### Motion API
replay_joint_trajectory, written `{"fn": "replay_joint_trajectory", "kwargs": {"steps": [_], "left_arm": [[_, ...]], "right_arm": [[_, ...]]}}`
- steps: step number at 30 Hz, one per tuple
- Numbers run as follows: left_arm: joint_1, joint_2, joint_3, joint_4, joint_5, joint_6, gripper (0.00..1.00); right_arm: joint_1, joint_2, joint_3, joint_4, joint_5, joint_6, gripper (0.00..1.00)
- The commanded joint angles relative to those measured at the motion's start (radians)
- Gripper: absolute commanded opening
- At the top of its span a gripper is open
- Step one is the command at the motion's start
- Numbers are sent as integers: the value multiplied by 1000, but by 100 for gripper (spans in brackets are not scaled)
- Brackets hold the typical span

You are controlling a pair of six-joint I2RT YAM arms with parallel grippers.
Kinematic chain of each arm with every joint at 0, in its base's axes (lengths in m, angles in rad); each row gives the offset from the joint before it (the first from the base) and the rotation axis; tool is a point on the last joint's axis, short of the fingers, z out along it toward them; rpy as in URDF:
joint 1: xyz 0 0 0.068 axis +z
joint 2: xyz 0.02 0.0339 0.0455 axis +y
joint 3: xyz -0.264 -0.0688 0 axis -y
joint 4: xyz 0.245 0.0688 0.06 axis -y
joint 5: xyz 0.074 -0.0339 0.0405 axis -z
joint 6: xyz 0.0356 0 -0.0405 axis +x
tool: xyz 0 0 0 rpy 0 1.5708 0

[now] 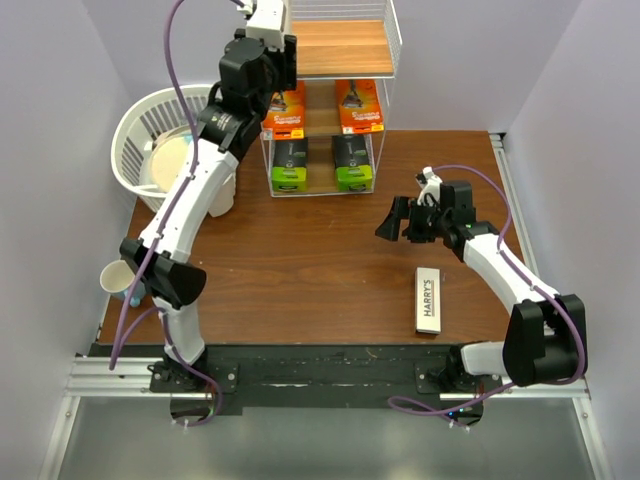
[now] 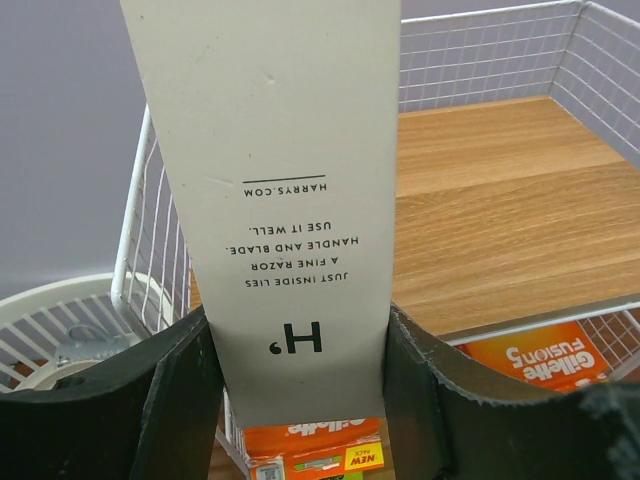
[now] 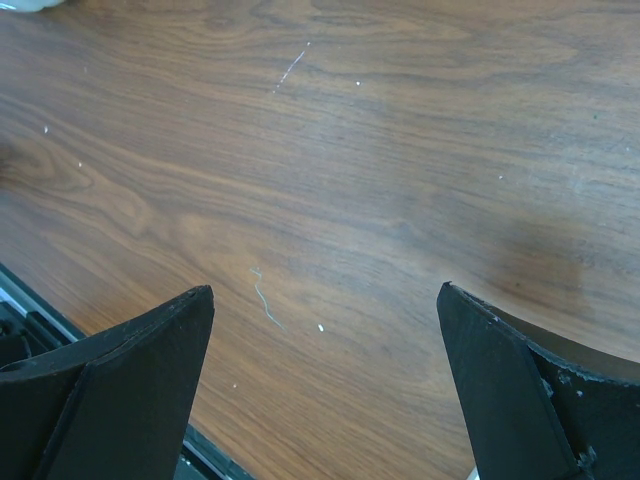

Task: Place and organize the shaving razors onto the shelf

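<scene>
Harry's razor box (image 2: pixel 270 150), slim stiff cardboard, probably light and slick: left gripper (image 2: pixel 300 385) pinches its narrow width, shelf board (image 2: pixel 500 190) at three o'clock; right gripper (image 3: pixel 325 380) gapes empty.

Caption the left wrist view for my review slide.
Left pincer grips a white Harry's box at the shelf's top board, orange Gillette packs on the tier below.

HARRY'S runs down the white box (image 1: pixel 428 300) at lower right; HARRYS.COM, inverted, marks the white carton (image 2: pixel 270 200); Gillette Fusion5 brands the orange pack (image 2: pixel 535 362).
</scene>
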Motion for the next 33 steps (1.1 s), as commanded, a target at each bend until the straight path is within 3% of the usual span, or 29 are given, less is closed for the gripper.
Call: {"fn": "replay_joint_trajectory", "kwargs": {"steps": [1, 7, 14, 18, 20, 21, 22, 27, 33], "left_arm": [[0, 12, 5, 72, -41, 20, 12], [0, 57, 44, 67, 3, 18, 34], [7, 101, 99, 91, 10, 25, 46], [7, 101, 103, 98, 19, 25, 59], [9, 100, 110, 104, 22, 25, 48], [9, 98, 116, 102, 40, 52, 25], [10, 95, 123, 101, 54, 63, 18], [29, -18, 65, 76, 213, 83, 3], [62, 3, 145, -143, 260, 65, 0]], "right_arm": [[-10, -12, -7, 51, -31, 22, 99], [-18, -18, -21, 48, -31, 25, 99], [-24, -26, -27, 40, -34, 26, 99], [-30, -29, -32, 38, -34, 28, 99], [-33, -29, -34, 37, -33, 31, 99], [-35, -27, -32, 37, -34, 31, 99], [-37, -27, -31, 37, -34, 34, 99], [-44, -38, -24, 28, -36, 32, 99], [-49, -47, -53, 37, -34, 48, 99]]}}
